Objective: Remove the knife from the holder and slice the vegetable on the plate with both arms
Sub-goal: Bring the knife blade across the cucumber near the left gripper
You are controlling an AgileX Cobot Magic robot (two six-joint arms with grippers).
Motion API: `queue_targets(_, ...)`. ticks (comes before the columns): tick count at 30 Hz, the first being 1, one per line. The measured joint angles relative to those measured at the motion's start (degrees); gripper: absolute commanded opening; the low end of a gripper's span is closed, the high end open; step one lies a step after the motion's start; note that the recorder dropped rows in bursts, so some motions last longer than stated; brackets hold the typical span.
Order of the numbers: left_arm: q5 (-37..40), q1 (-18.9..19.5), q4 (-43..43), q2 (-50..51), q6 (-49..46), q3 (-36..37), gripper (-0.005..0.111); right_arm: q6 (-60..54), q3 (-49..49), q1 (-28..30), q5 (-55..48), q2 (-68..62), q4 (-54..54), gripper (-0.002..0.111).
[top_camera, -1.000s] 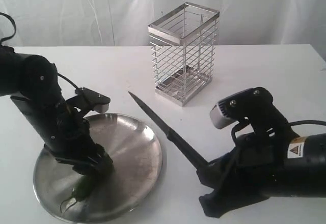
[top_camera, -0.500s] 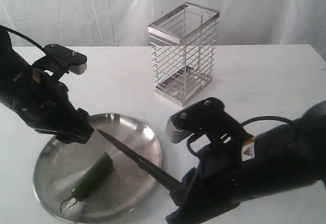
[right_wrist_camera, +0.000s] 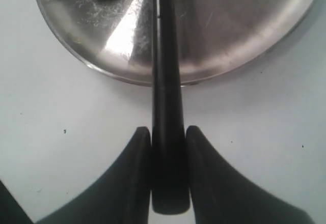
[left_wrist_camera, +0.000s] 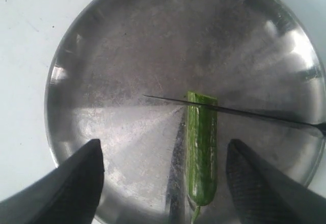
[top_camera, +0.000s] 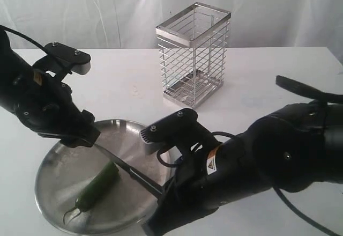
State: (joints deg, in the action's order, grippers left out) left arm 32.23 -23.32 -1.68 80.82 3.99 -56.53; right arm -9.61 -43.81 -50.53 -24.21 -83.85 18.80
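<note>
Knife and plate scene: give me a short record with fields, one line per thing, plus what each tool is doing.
knife: handle clamped in the right tool, blade crossing the vegetable near its cut end
vegetable: lying flat on the plate, stem end away from the blade
plate: on the white table, holds only the vegetable
left tool: open, over the plate, gripping nothing
holder: upright on the table, apart from the plate, no knife in it
blade contact: cannot tell whether it has cut in
</note>
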Motion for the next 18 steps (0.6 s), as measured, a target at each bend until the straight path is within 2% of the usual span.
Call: queue_targets(18, -1.62, 0.0, -0.1, 0.0, 0.03, 0.0, 0.069, 0.61, -0.09, -0.14, 2.67, -5.18, -0.1, 0.0)
